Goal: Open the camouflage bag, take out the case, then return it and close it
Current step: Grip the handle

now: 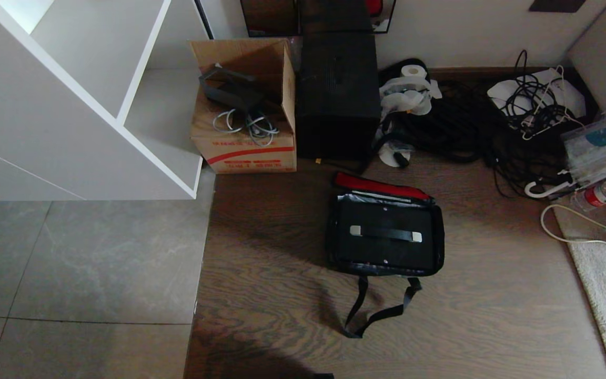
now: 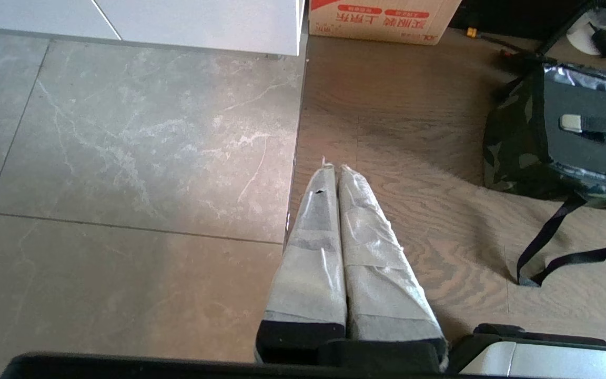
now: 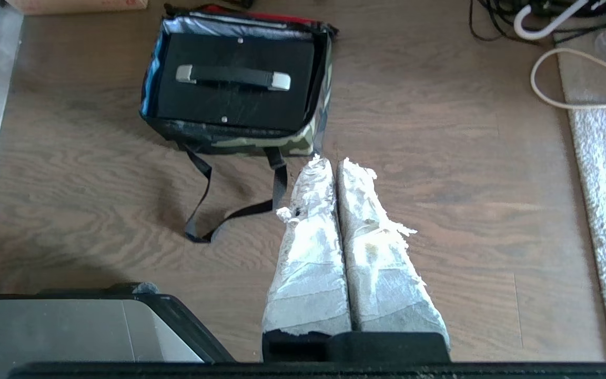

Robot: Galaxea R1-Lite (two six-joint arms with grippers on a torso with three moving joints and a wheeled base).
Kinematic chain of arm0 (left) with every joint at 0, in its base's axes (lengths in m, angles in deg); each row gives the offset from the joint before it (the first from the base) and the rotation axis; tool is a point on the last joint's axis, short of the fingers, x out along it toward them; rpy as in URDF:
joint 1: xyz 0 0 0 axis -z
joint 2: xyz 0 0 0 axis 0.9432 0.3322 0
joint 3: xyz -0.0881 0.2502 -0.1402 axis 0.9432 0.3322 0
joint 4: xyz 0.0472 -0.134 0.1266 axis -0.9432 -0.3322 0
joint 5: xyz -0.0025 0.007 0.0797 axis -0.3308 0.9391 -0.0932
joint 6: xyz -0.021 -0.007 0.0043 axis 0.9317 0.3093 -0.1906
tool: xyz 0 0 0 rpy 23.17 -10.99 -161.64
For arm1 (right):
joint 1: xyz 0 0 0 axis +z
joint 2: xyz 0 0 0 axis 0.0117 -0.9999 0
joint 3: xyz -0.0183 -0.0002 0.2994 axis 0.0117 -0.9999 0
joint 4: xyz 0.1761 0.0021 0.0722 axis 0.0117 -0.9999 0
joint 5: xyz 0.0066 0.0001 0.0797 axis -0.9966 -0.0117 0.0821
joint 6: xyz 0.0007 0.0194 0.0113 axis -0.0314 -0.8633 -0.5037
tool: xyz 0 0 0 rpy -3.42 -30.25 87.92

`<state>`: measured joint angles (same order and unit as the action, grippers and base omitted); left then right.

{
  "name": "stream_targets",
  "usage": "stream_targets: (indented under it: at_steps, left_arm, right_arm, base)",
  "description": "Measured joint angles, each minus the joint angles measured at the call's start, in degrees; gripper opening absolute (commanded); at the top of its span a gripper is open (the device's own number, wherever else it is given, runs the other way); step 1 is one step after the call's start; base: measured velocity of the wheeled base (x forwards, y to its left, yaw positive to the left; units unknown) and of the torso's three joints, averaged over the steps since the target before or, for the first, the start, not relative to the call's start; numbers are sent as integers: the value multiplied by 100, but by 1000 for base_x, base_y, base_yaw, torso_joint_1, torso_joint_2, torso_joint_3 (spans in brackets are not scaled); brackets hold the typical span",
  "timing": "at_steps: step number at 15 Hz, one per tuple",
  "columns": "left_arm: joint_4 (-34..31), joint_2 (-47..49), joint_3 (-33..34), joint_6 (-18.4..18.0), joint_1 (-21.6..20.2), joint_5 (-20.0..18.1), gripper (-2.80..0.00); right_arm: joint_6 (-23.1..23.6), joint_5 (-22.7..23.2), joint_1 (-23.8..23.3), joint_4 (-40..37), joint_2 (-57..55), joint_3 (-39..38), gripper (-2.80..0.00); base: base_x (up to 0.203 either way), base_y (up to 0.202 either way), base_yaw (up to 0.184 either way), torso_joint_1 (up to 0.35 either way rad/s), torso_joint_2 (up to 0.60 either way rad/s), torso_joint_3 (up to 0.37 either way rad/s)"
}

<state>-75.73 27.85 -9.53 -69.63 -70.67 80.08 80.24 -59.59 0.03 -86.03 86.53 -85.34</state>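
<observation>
Your camouflage bag [image 1: 384, 231] sits open on the wooden floor [image 1: 261, 263], the case [image 1: 384, 238] inside. Both the left gripper [image 2: 333, 167] and right gripper [image 3: 329, 162] hang empty, fingers pressed together.

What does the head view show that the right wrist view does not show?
Only the head view: the tall black box. Only the right wrist view: the right end effector, shut and empty above the wooden floor. Both: the open camouflage bag with the case inside.
</observation>
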Motion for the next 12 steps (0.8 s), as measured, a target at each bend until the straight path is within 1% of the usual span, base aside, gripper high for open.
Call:
stream_targets:
  at_steps: [3, 12]
  left_arm:
    - [0, 0, 0, -4, 0, -2, -280]
    - [0, 0, 0, -6, 0, -2, -280]
  right_arm:
    - [2, 2, -7, -2, -2, 0, -280]
    - [0, 4, -5, 1, -2, 0, -280]
  base:
    - [-95, 0, -3, 3, 0, 4]
    - [0, 0, 0, 0, 0, 0]
